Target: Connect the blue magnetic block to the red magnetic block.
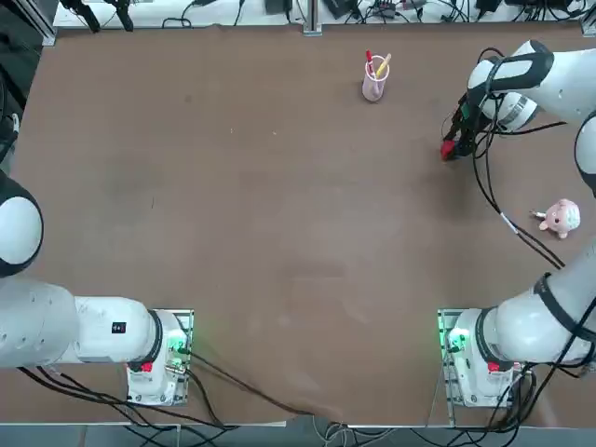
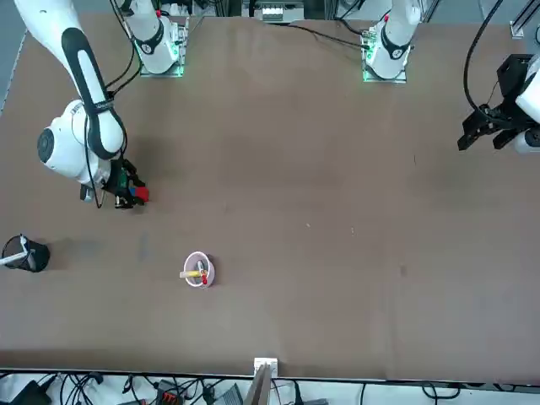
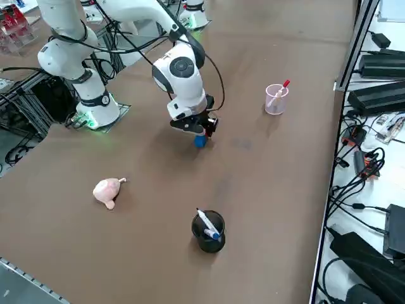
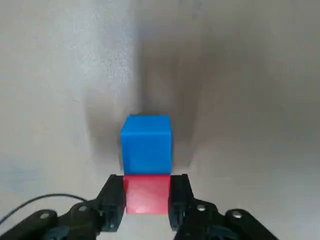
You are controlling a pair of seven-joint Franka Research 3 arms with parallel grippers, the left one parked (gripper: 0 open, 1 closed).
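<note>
The right gripper (image 4: 147,202) was closed on the red cube (image 4: 147,195), the blue cube (image 4: 146,146) touching it, near the desk's (image 1: 279,233) right edge. Pens (image 3: 209,224) stood in a black cup (image 3: 209,240).

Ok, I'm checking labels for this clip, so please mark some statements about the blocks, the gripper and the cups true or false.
1. The right gripper holds the red block between its fingers. True.
2. The blue block lies far from the red one. False: the two meet face to face.
3. The pink plush toy stands inside the black cup. False: it lies on the table, apart from the black cup.
4. The pink cup has a red pen in it. True.
5. The right gripper's fingers are wide apart with nothing between them. False: they are closed on the red block.
</note>
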